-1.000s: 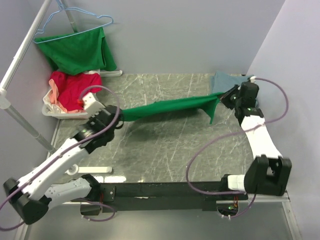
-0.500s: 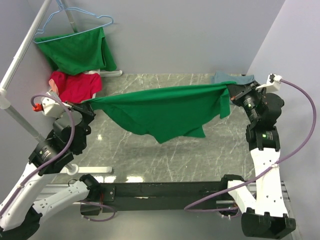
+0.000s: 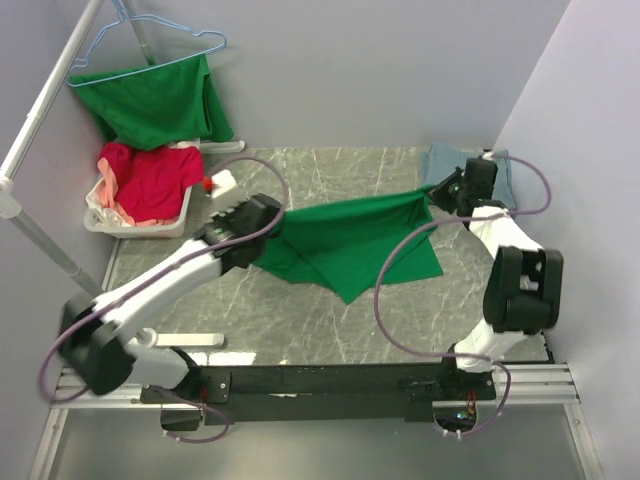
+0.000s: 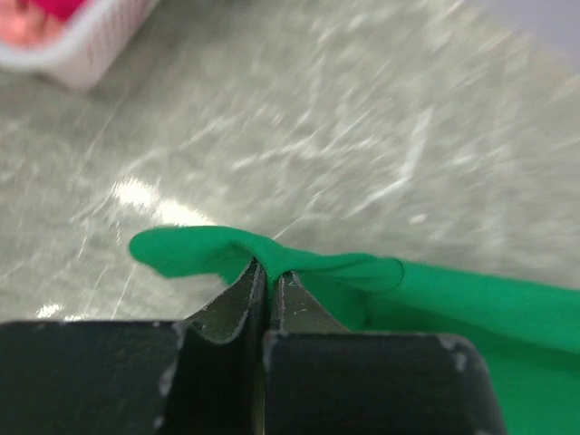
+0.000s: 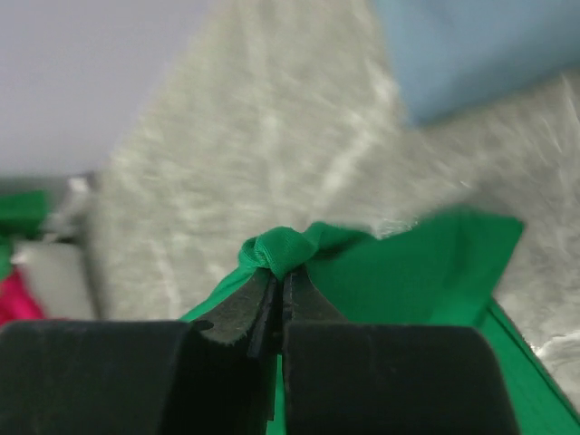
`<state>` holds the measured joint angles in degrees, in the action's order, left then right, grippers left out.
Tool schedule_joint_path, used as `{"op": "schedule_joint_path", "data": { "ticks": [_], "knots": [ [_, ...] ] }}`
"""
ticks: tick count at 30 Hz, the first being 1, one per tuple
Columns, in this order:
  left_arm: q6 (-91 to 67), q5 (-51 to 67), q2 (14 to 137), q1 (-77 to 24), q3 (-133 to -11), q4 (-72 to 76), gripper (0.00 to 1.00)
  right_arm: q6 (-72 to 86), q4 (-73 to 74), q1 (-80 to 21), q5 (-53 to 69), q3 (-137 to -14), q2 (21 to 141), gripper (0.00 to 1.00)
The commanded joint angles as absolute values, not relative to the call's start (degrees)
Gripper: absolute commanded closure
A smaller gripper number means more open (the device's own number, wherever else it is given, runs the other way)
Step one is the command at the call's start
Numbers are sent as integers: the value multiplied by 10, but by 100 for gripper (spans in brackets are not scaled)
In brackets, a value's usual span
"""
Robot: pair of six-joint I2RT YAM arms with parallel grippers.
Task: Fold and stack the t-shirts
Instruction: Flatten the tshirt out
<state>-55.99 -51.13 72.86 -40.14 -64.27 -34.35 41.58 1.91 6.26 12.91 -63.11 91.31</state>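
While my left gripper point(image 4: 267, 269) and right gripper point(image 5: 279, 274) each pinch an end of the green tee point(image 3: 350, 240) — stretched above the table point(image 3: 300, 325), sagging toward 6 o'clock — I'd keep it taut, lowering both ends evenly.

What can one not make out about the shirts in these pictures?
- Top view: the right arm covers part of the blue-grey t-shirt, so its fold is unclear.
- Left wrist view: the basket is blurred and cut off by the frame edge.
- Every view: the bunched green t-shirt hides its own collar.
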Motion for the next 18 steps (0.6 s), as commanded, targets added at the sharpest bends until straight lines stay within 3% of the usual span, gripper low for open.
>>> {"op": "schedule_joint_path", "data": {
  "ticks": [1,4,7,8,11,14,18],
  "knots": [
    [-620,-531,808,-398,-649,-363,99,427,-29,69,114,-680,960,100],
    [-621,-549,856,-396,-675,-368,99,417,-42,69,115,-693,983,100],
    [-607,-551,888,-396,-700,-361,99,399,-34,69,103,-713,991,71],
    [-596,-549,895,-397,-707,-357,99,393,-20,69,97,-726,991,52],
    [-586,-537,920,-397,-720,-345,99,374,-5,69,62,-737,979,32],
    [-584,-522,941,-397,-727,-338,99,358,-4,61,14,-723,951,25],
    [-577,-498,958,-396,-724,-323,99,350,-18,56,19,-679,912,30]
  ]
}}
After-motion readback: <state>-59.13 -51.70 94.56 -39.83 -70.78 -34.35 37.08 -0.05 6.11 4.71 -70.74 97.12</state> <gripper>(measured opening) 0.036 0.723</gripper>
